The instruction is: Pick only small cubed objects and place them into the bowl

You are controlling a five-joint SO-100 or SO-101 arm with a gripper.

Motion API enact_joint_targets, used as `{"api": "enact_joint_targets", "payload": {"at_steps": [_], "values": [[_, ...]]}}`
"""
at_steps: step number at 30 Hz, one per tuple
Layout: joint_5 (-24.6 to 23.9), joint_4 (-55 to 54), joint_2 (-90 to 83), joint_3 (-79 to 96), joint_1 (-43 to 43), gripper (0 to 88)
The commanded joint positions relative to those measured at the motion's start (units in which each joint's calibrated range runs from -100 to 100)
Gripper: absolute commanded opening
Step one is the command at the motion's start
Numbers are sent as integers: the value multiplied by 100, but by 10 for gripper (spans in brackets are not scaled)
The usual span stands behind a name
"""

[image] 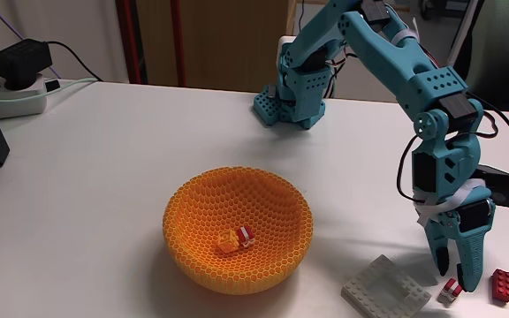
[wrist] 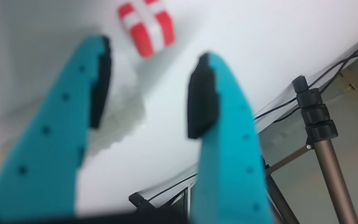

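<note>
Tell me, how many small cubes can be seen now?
3: a yellow-orange cube and a red-white cube inside the orange bowl, another red-white cube on the table below the open pincer.

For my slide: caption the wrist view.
Open gripper above the table, a red-and-white cube just ahead of its fingertips.

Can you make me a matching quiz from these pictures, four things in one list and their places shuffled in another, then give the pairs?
Things:
1. yellow-orange cube
2. striped cube on the table
3. red rectangular brick
4. white square plate

Places, in the fixed view:
A. farthest right, on the table
B. inside the orange bowl
C. on the table between bowl and open tool
D. just under the tool's tips

Pairs: 1-B, 2-D, 3-A, 4-C
</note>
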Motion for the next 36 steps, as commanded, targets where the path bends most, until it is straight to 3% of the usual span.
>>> {"api": "enact_joint_targets", "payload": {"at_steps": [1, 15, 36], "values": [[39, -107, 30, -434, 86, 202], [112, -246, 618, -694, 77, 180], [337, -211, 797, -656, 189, 18]]}}
